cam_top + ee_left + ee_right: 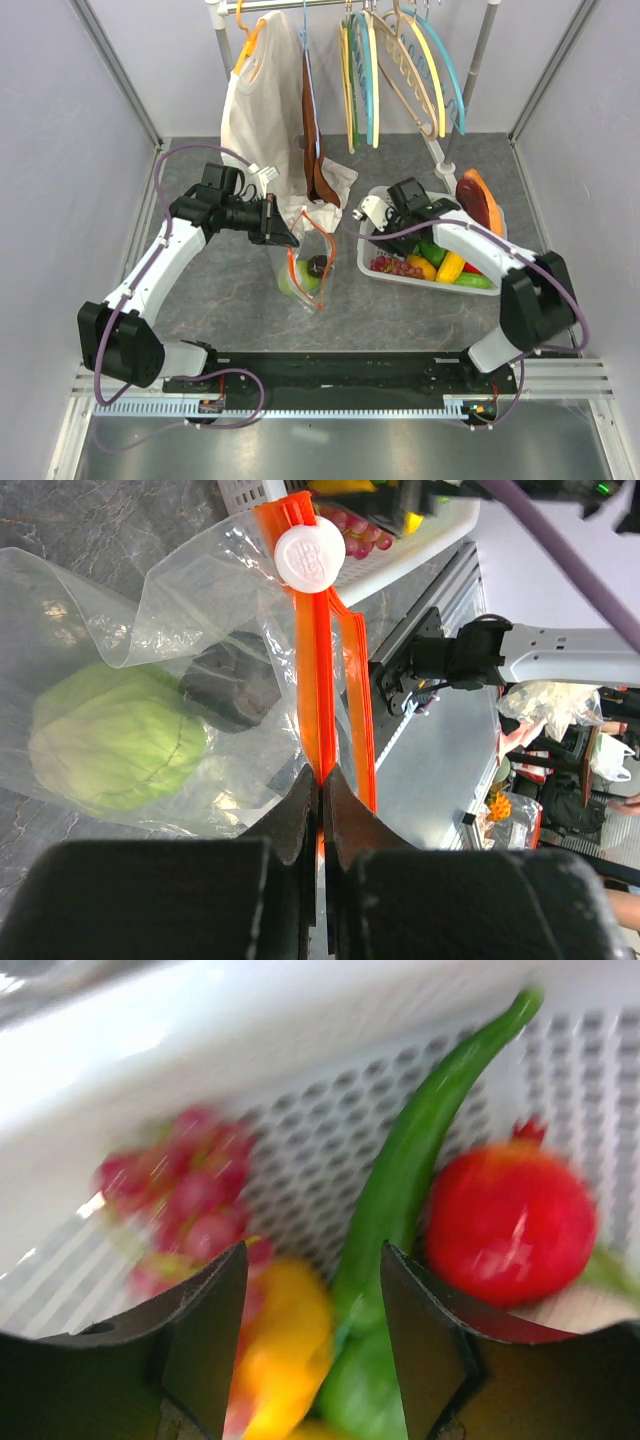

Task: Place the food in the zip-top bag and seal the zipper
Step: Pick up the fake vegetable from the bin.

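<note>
Orange zipper [318,680] sits pinched in my left claw [320,790], holding the bag [150,630] just ahead, mouth raised for loading, while my right claw [312,1330] gapes wide over food [510,1225] in the basket [300,1130] beneath.

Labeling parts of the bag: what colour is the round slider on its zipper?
White slider on the orange zipper, clearest in the left wrist view.

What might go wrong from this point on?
The left gripper pinches only the thin zipper, so the loaded zip-top bag could slip or sag shut. The open right gripper hangs over crowded food in the basket; it may knock the round red fruit aside.
</note>
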`<state>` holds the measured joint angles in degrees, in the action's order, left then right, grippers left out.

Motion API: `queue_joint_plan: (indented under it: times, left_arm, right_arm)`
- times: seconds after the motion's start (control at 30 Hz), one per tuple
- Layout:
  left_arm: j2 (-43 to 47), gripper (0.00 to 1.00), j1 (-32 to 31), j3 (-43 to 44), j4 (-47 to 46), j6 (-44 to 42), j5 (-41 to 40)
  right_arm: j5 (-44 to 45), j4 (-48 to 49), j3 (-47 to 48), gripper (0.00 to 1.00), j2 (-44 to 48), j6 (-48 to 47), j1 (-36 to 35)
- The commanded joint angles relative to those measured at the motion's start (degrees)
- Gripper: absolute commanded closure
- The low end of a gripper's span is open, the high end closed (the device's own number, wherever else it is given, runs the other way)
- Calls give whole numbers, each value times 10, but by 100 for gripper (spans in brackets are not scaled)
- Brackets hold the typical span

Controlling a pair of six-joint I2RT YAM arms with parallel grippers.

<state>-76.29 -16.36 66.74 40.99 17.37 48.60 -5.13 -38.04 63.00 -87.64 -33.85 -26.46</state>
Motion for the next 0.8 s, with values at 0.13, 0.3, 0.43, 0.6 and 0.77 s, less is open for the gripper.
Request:
queue_joint_plan:
  times: [0.13,0.3,0.43,0.6,0.77]
  left_arm:
    - [11,98,4,-1,4,1,11]
    - [10,98,4,-4,4,-4,11]
    - [7,98,3,-4,3,-5,12]
    - [4,98,4,-1,4,-6,16]
    - [1,98,4,3,4,-5,16]
  right_arm:
    - [63,68,100,37,-130,-24,1]
    - [75,62,128,37,-164,-33,0]
    - [72,36,146,37,-195,-39,4]
    - [53,-22,172,35,-227,-44,13]
    - [15,-64,196,34,-255,-55,26]
